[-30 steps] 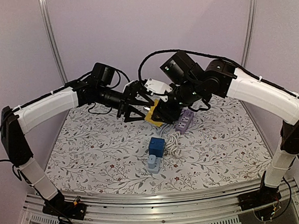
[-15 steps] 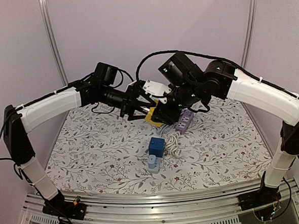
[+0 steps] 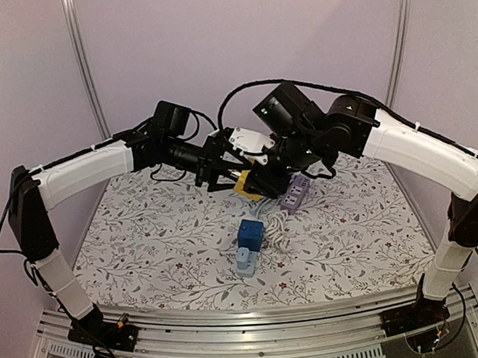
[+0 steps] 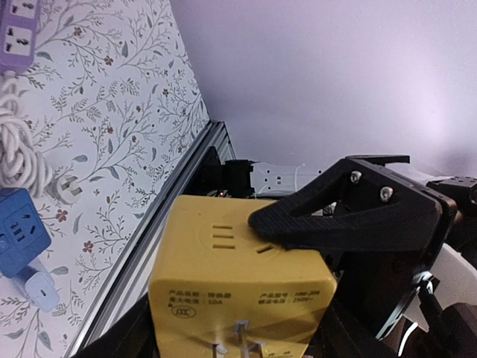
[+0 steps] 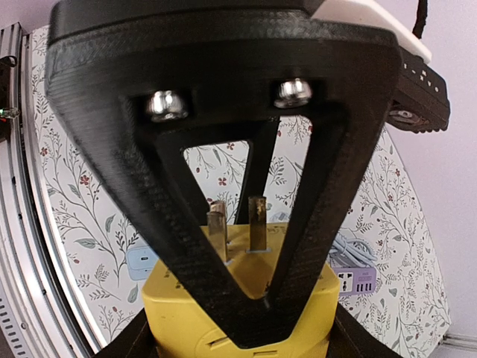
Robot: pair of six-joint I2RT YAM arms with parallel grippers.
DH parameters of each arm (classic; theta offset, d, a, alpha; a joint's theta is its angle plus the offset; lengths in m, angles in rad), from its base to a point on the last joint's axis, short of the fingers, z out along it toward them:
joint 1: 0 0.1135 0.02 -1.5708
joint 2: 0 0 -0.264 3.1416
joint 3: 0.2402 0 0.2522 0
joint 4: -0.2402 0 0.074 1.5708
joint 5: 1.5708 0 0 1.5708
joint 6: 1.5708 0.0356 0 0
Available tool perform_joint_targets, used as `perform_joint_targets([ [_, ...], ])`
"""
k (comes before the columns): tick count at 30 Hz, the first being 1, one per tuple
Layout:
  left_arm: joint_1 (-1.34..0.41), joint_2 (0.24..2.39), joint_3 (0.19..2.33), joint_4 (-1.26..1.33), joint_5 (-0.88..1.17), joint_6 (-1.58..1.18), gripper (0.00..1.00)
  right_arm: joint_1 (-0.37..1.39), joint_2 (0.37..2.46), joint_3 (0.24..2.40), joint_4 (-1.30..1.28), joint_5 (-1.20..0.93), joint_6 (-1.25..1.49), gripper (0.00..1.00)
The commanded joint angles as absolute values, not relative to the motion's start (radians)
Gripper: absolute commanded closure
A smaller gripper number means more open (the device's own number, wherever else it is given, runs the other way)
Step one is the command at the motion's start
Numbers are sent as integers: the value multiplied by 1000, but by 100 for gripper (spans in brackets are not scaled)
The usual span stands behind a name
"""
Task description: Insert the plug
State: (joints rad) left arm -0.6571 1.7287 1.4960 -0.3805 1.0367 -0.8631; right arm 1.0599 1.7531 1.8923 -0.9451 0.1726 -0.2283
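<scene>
Below the fingers, a blue socket cube (image 3: 250,233) sits on the desk (image 3: 145,233). Above it, left fingers (image 5: 112,149) and right fingers (image 4: 358,216) both pinch the yellow plug adapter (image 3: 243,184) in midair. A purple power strip (image 3: 294,193) lies beyond.

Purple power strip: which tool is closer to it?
Right. The right tool is high above the table, nearer the purple power strip, gripping the yellow plug; the left tool is on the plug's far side, farther from the strip.

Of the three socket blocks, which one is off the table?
The yellow adapter: it hangs in the air, while the blue adapter and purple power strip rest on the table.
</scene>
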Motion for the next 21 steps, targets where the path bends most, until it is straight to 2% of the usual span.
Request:
perform_joint_targets([
  [1,-692,1745,1499,-341,1091,-889,43,1067,1788,1935,-910,209,-244,52],
  [5,-692,1755,1500,-336,1105,-891,66,1066,1797,1949,-911,216,-246,51],
  [7,-692,1755,1500,-329,1107,-892,74,1067,1799,1951,-909,224,-244,46],
  [11,-686,1738,1497,-299,1099,-902,82,1067,1798,1955,-925,263,-218,29],
  [14,-670,1719,1478,-245,1092,-930,89,1067,1791,1944,-939,301,-187,12],
  [15,-661,1712,1467,-218,1091,-949,93,1066,1785,1937,-943,310,-181,4],
  [21,-594,1672,1402,-63,1087,-1053,97,1067,1745,1881,-941,351,-133,1],
])
